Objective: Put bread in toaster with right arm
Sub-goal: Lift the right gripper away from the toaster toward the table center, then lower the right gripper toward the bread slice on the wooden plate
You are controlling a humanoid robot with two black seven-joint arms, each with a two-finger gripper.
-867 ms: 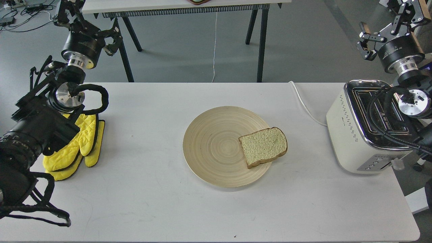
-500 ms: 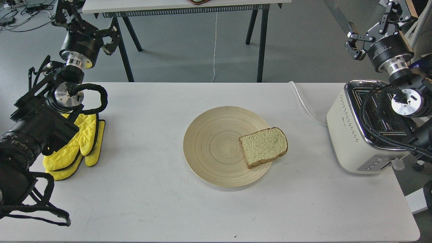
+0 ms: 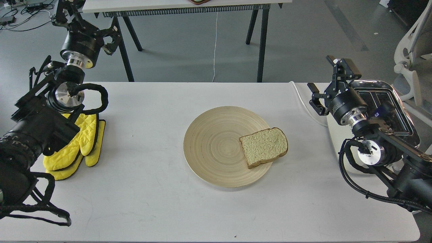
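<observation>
Left arm (image 3: 40, 125): black, jointed, silver joint rings, looped padded cable at the wrist; raised at the far left edge of the table, clear of the task things
Left gripper (image 3: 109, 42): small and dark against the floor, nothing seen in it; the fingers stand wide apart
Oven mitts (image 3: 76, 145): bright yellow quilted fabric, soft, stacked flat on the table under the left arm
Table (image 3: 152, 202): flat white top, matte, faintly scuffed
Plate (image 3: 209, 145): round, pale wood-look, fine concentric rings, shallow rim, near the table centre
Bread (image 3: 264, 146): one square slice, pale speckled crumb, brown crust, rounded top; lies flat on the right part of the plate, its right end overhanging the rim; untouched
Cord (image 3: 305, 104): thin white cable running from the back table edge toward the toaster
Right gripper (image 3: 329, 82): slim black fingers spread apart, holding nothing; up above the table between plate and toaster, well apart from the bread
Right arm (image 3: 381, 152): black links, silver rings, black cables; crosses in front of the toaster body
Toaster (image 3: 398, 104): boxy, cream-white sides mostly hidden by the arm, shiny chrome top with two dark slots, both appear vacant; right end of the table
Progress: nothing done yet; judged to be the approach stage
Left to do: reach the slice, grasp, lift, carry right, lower into a slot
</observation>
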